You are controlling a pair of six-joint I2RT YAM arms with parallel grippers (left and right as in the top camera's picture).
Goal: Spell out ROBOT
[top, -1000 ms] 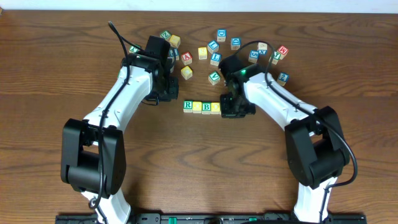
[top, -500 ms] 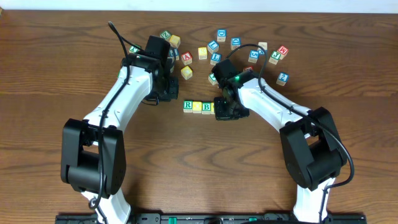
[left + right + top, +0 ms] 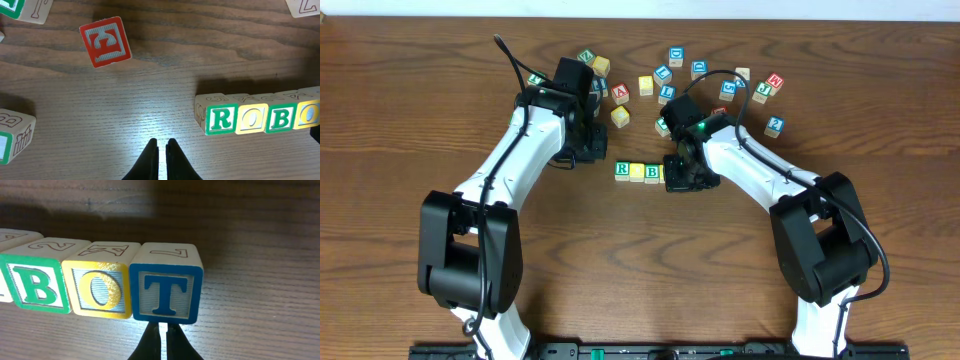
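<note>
Blue T cube (image 3: 166,291) sat flush at 3 o'clock of the yellow O cube (image 3: 97,291); my right gripper (image 3: 161,340), just at its 6 o'clock, and left gripper (image 3: 162,155) were both closed, empty. Light, rigid wood, I judged: pinch opposite flat faces

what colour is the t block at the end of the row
Blue, with a blue border; the T block shows best in the right wrist view.

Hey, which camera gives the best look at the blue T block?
Right wrist: the T block is close up, letter facing the camera, touching the O beside it. Overhead, the right arm covers it. In the left wrist view the row runs off frame at its second O, so no T.
</note>
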